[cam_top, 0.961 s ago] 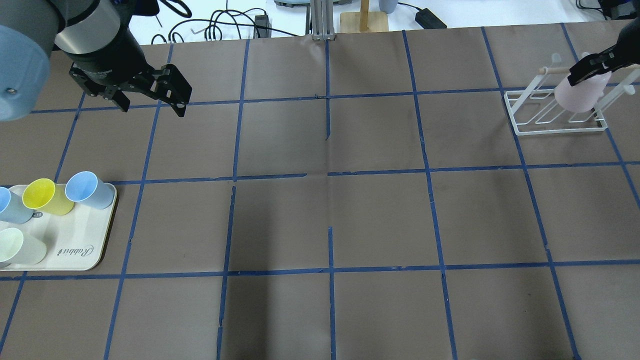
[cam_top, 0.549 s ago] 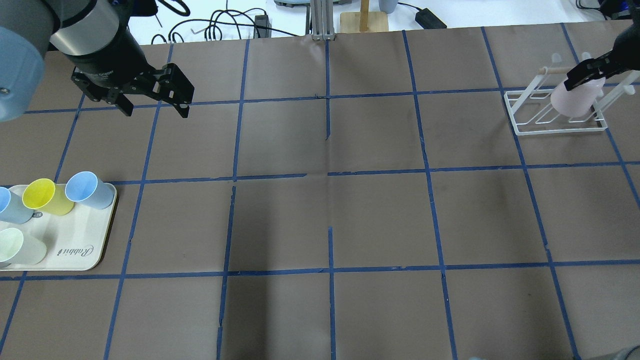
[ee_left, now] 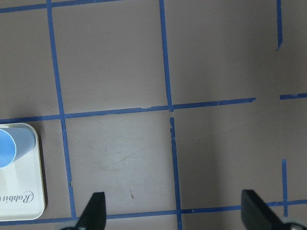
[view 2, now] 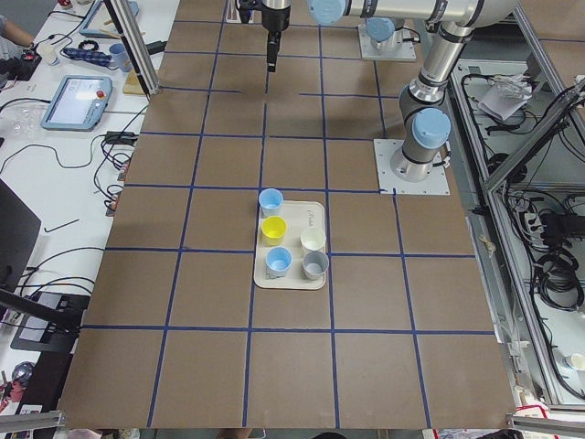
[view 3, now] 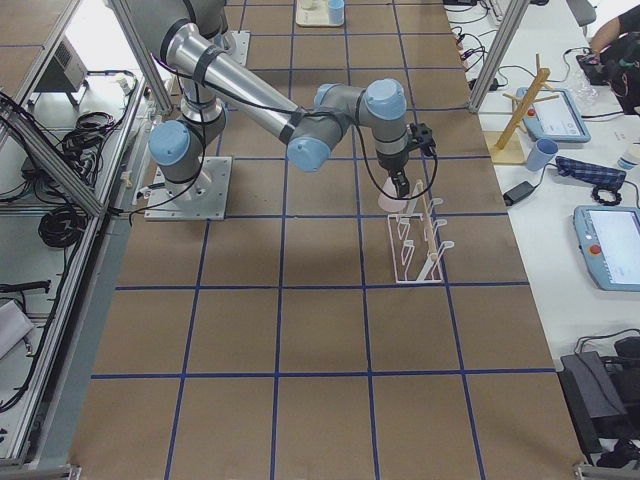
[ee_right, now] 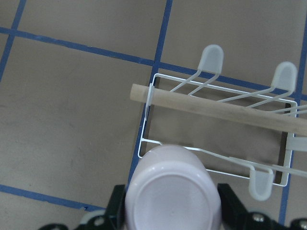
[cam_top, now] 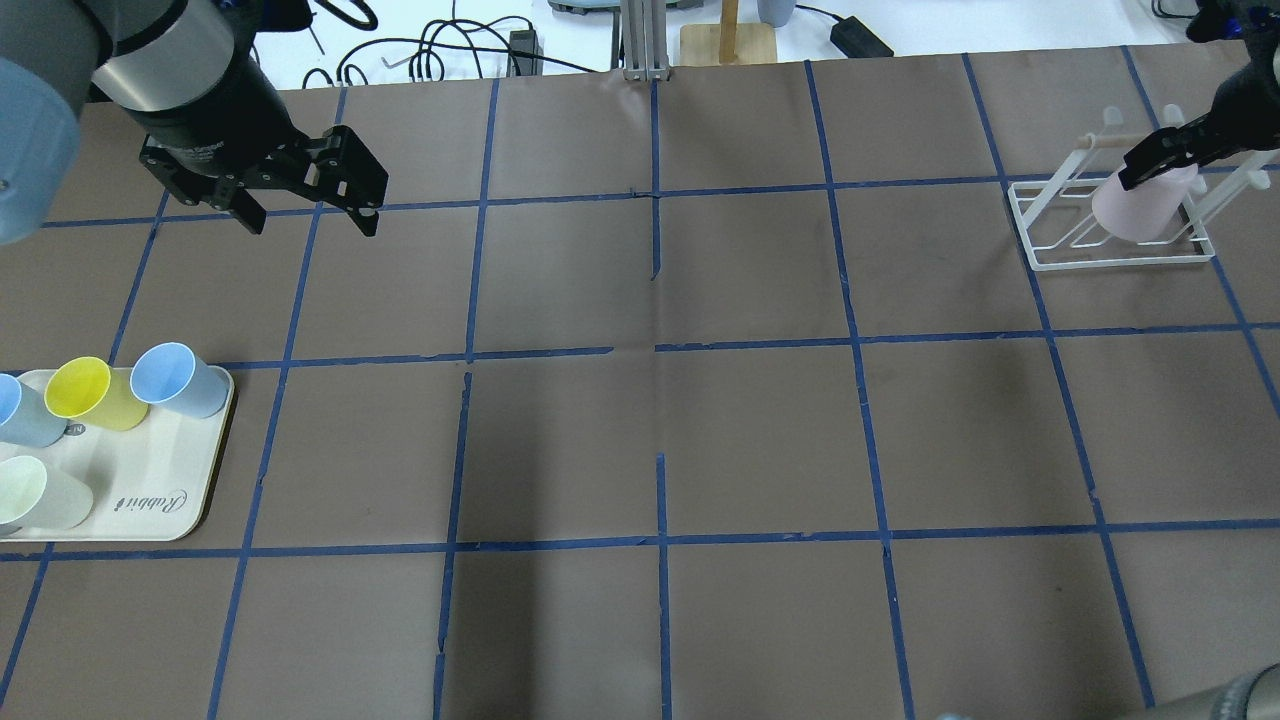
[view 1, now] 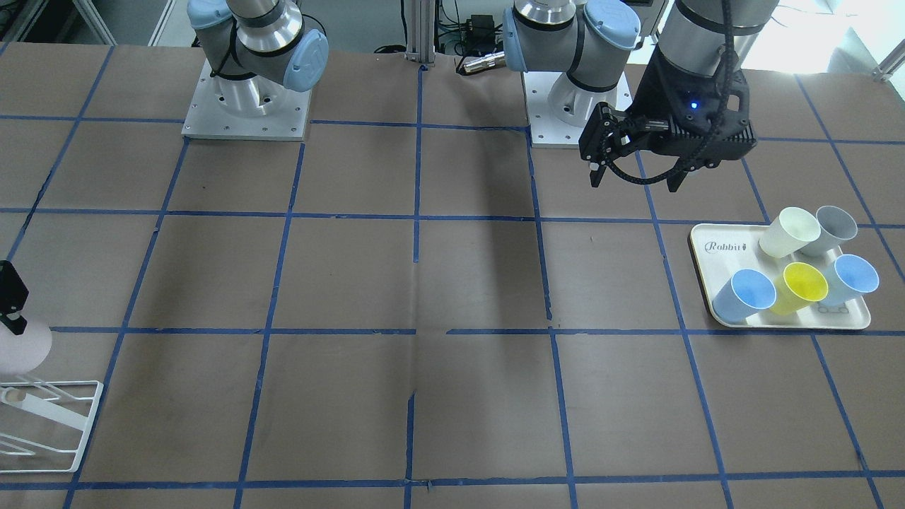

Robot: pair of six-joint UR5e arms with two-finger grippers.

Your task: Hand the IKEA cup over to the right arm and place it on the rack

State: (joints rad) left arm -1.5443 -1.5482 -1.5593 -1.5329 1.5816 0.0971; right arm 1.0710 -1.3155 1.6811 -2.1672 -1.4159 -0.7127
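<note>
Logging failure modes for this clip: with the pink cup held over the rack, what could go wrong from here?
1. In the right wrist view the IKEA cup, held upside down by the right gripper, sits over the rack frame's edge, over a prong, which it hides. Released there, it may tip off.
2. The wooden rod lies close, so the fingers could clip it while lowering.

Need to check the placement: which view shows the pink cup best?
Right wrist-mounted: the pink cup, base toward the camera, fills the foreground at the rack. Overhead shows it small; front-facing crops it; side views barely show it.
</note>
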